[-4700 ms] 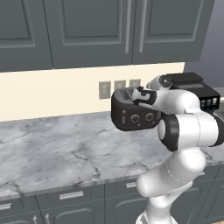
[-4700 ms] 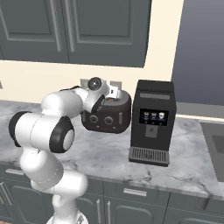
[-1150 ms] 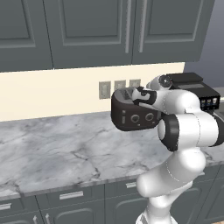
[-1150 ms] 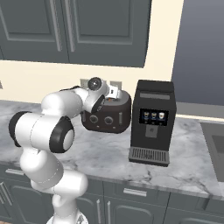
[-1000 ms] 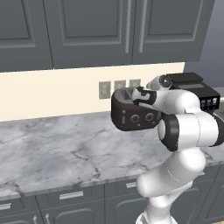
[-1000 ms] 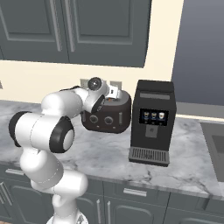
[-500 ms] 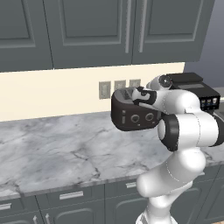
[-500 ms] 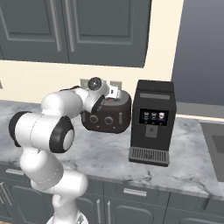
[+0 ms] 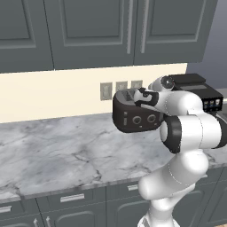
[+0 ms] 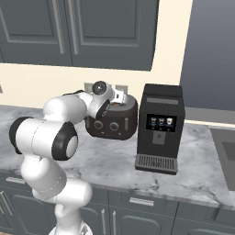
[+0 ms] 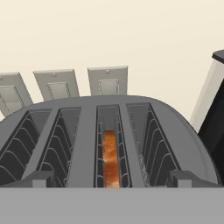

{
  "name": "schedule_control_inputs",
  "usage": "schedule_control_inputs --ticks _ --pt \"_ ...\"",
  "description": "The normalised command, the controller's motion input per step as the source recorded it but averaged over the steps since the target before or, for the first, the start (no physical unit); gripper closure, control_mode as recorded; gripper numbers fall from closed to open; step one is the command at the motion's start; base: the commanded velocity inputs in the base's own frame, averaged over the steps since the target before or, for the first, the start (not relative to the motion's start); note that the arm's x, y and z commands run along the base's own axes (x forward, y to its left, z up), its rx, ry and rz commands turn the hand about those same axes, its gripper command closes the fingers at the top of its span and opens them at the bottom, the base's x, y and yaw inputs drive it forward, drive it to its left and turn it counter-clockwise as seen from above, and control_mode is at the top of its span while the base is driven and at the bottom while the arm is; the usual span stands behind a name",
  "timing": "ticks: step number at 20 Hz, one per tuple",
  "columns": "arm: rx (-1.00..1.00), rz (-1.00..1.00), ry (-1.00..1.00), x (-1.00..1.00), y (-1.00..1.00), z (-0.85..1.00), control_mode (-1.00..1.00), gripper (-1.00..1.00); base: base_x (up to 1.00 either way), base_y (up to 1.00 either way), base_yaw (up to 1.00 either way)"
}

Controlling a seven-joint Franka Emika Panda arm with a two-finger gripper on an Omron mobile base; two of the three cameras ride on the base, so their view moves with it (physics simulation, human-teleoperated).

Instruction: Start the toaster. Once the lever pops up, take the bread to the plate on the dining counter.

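Bread [image 11: 110,159] sat deep in the toaster [image 9: 135,115], in the third slot from the left as the hand view had it, a thin orange-brown edge showing between the wire guides. The toaster stood at the back of the worktop [image 9: 66,153], against the wall. The gripper [image 11: 111,180] hovered just above the toaster's top, jaws spread as wide as they go and holding nothing, one tip to either side of the slots.

The slice looked light, stiff and brittle, likely to crumble or slip if squeezed hard. Its top edge was the only part within reach, so it would best be pinched across its flat faces once it rides up; sunk as it was, the slot walls and guides left little room for the fingers.

A coffee machine [image 10: 159,128] stood just beside the toaster, on its right, crowding that flank. Three wall plates [image 11: 57,85] sat behind, and cabinets [image 9: 93,31] hung above, limiting a high lift. I could not make out the lever with certainty.
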Motion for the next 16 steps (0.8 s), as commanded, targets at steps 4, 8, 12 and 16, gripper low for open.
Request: schedule_control_inputs --ticks 4,8,12,16 --pt "0.0 0.0 0.0 0.0 0.0 0.0 -1.0 -1.0 0.0 0.0 0.0" --pt "0.0 0.0 0.0 0.0 0.0 0.0 -1.0 -1.0 0.0 0.0 0.0" --pt "0.0 0.0 0.0 0.0 0.0 0.0 -1.0 -1.0 0.0 0.0 0.0" --pt "0.0 0.0 0.0 0.0 0.0 0.0 -1.0 -1.0 0.0 0.0 0.0"
